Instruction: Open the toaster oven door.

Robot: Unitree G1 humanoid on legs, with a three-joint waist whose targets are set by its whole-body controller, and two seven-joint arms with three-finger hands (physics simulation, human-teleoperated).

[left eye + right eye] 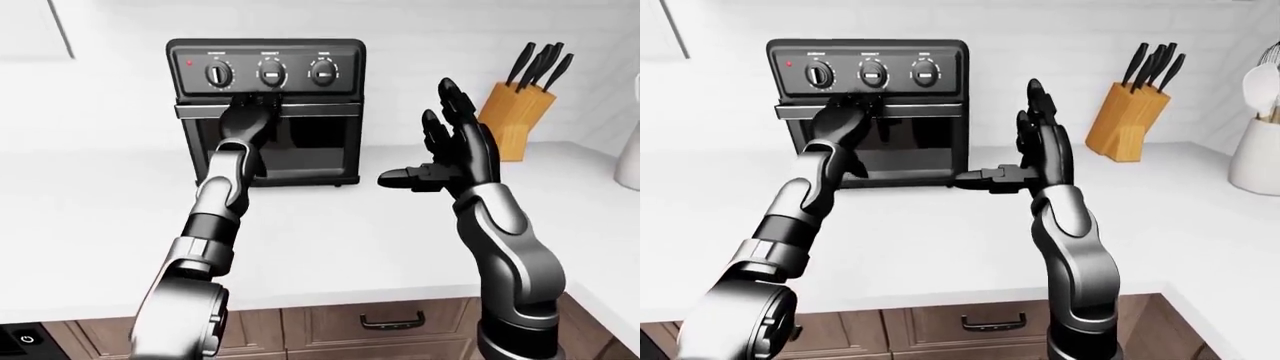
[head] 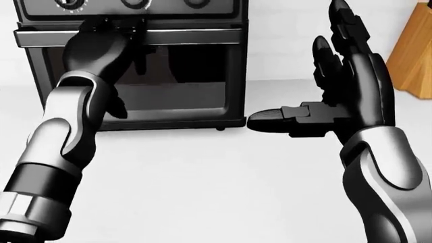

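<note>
A black toaster oven (image 1: 310, 56) with three knobs stands on the white counter (image 1: 330, 240) against the wall. Its glass door (image 1: 315, 146) looks closed, with a silver handle bar (image 1: 320, 110) along its top edge. My left hand (image 1: 250, 105) reaches up to the handle and its fingers curl over the bar; the head view shows the same grip (image 2: 111, 30). My right hand (image 1: 450, 150) is open, fingers upright and thumb pointing left, raised above the counter to the right of the oven and touching nothing.
A wooden knife block (image 1: 515, 112) with black-handled knives stands to the right of the oven. A white utensil crock (image 1: 1255, 154) sits at the far right edge. Brown cabinet drawers with a dark pull (image 1: 392, 322) run below the counter edge.
</note>
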